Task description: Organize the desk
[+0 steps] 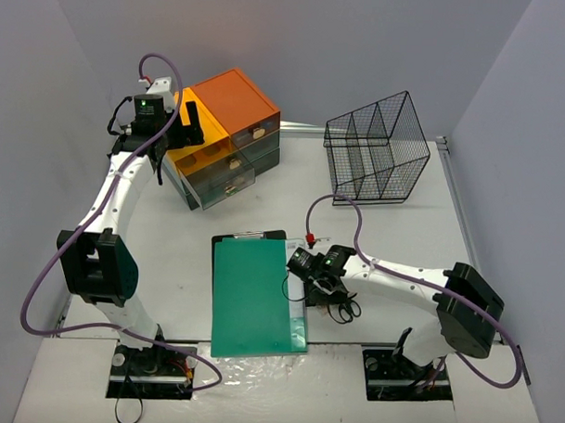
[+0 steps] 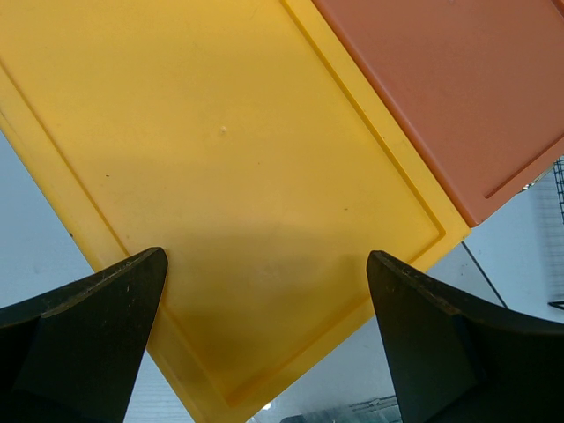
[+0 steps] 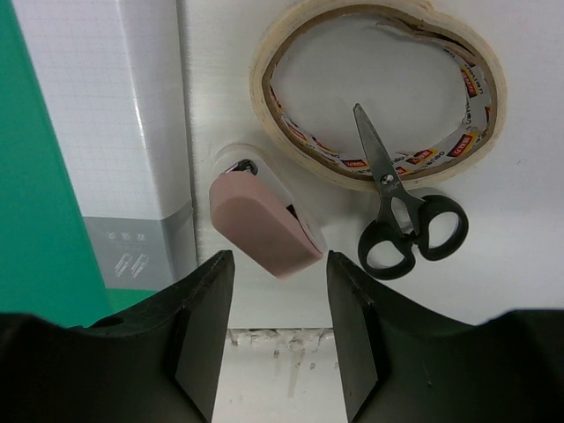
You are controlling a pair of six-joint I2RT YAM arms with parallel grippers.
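Observation:
The white desk (image 1: 421,244) holds a green folder (image 1: 252,299) lying on a black clipboard. My right gripper (image 1: 310,285) hovers just right of the folder. In the right wrist view it (image 3: 280,326) is open with nothing between its fingers. A small pink and white stapler-like thing (image 3: 264,225) lies just beyond the tips. Past it lie a roll of tape (image 3: 480,79) and black-handled scissors (image 3: 401,203), whose blades rest across the roll. My left gripper (image 1: 188,125) is wide open above the yellow top (image 2: 229,176) of the drawer unit (image 1: 225,140).
A black wire basket (image 1: 377,150) stands at the back right. An orange-topped drawer block (image 2: 467,88) adjoins the yellow one. A white and grey strip runs along the green folder's edge nearest the pink thing. The desk's front edge (image 3: 291,330) runs under the right fingers.

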